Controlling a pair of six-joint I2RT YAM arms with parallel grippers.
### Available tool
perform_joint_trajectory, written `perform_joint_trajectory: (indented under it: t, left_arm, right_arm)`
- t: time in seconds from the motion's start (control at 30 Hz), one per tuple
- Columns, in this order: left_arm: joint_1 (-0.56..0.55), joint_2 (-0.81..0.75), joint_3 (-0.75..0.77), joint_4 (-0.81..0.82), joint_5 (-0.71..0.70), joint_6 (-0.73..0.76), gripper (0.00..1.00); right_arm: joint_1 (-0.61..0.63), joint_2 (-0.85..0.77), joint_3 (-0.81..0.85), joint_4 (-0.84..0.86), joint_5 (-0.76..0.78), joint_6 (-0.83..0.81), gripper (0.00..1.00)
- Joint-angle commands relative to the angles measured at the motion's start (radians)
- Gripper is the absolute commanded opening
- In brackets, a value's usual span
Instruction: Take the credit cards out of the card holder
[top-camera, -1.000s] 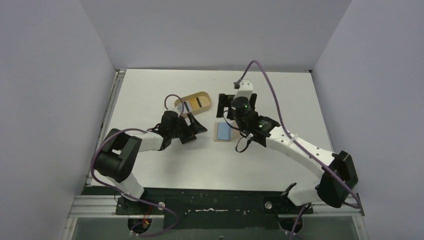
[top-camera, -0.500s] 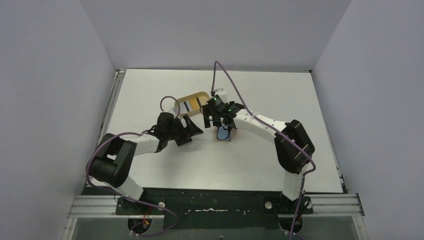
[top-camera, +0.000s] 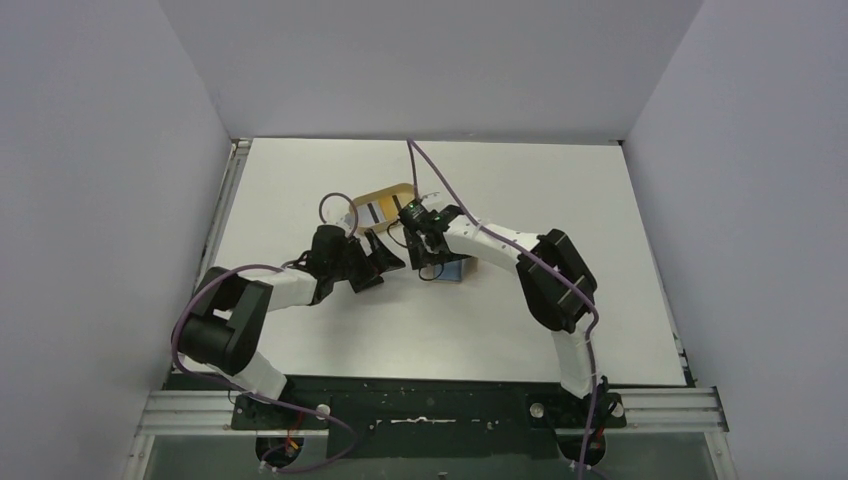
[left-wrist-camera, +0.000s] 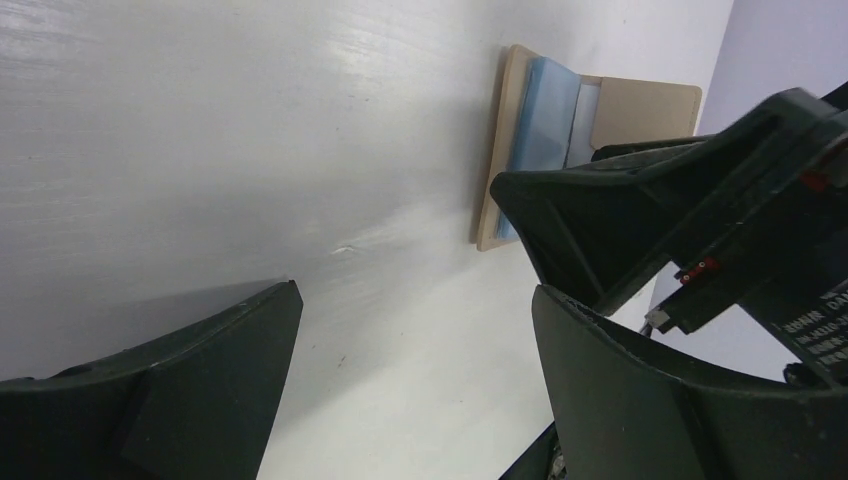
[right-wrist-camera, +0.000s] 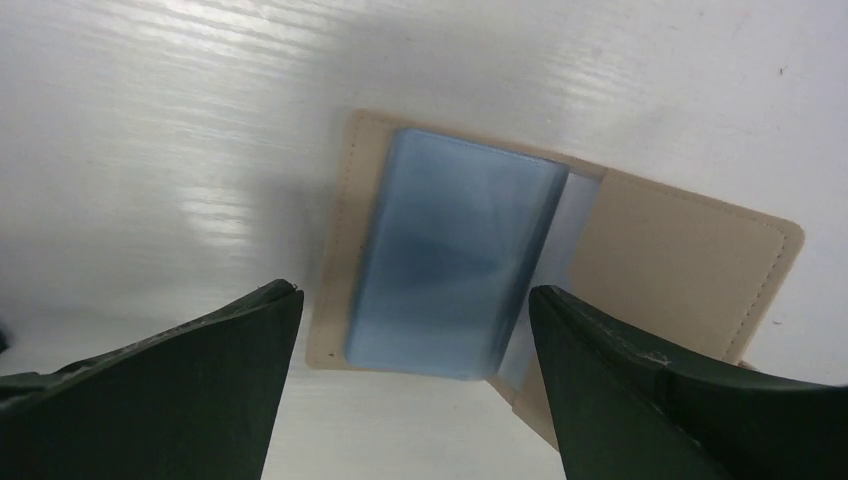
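Observation:
The tan card holder (right-wrist-camera: 680, 260) lies open and flat on the white table. A light blue credit card (right-wrist-camera: 460, 250) lies on its left half. My right gripper (right-wrist-camera: 415, 295) is open and hovers just above the card, one finger on each side, touching nothing. In the top view the right gripper (top-camera: 430, 256) covers most of the holder, and only a bit of blue card (top-camera: 453, 271) shows. My left gripper (left-wrist-camera: 415, 295) is open and empty, low over the bare table just left of the holder (left-wrist-camera: 640, 105). It also shows in the top view (top-camera: 387, 258).
An oval tan wooden tray (top-camera: 386, 204) with something in it stands just behind both grippers. The two grippers are close together near the table's middle; the right gripper's black body (left-wrist-camera: 700, 220) fills the right side of the left wrist view.
My right arm has folded in and turned, and its gripper has come down low over the card holder. My left gripper has drawn back slightly to the left.

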Motion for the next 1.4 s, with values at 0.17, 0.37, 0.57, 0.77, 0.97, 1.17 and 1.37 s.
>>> perform_joint_trajectory:
  t: [0.17,0.37,0.57,0.77,0.97,1.17,1.37]
  left_arm:
    - [0.01,0.003,-0.002,-0.013,0.009,0.036,0.86]
    - [0.013,-0.008,-0.003,-0.029,0.006,0.048,0.86]
    - [0.017,-0.02,0.001,-0.044,0.006,0.056,0.86]
    - [0.018,-0.019,0.005,-0.046,0.009,0.06,0.86]
    - [0.018,-0.026,0.015,-0.063,0.009,0.067,0.86]
    - [0.018,-0.048,0.026,-0.108,-0.002,0.087,0.86]
    - [0.017,-0.063,0.034,-0.133,-0.012,0.096,0.86]
  right_arm:
    - [-0.042,-0.023,-0.067,0.013,0.023,0.042,0.94]
    - [-0.055,0.001,-0.094,0.056,-0.012,0.056,0.93]
    - [-0.07,0.004,-0.13,0.08,-0.05,0.068,0.78]
    - [-0.096,-0.047,-0.221,0.106,-0.056,0.08,0.81]
    - [-0.126,-0.12,-0.33,0.197,-0.098,0.091,0.71]
    - [-0.147,-0.172,-0.442,0.332,-0.172,0.107,0.58]
    - [-0.157,-0.202,-0.524,0.456,-0.243,0.118,0.51]
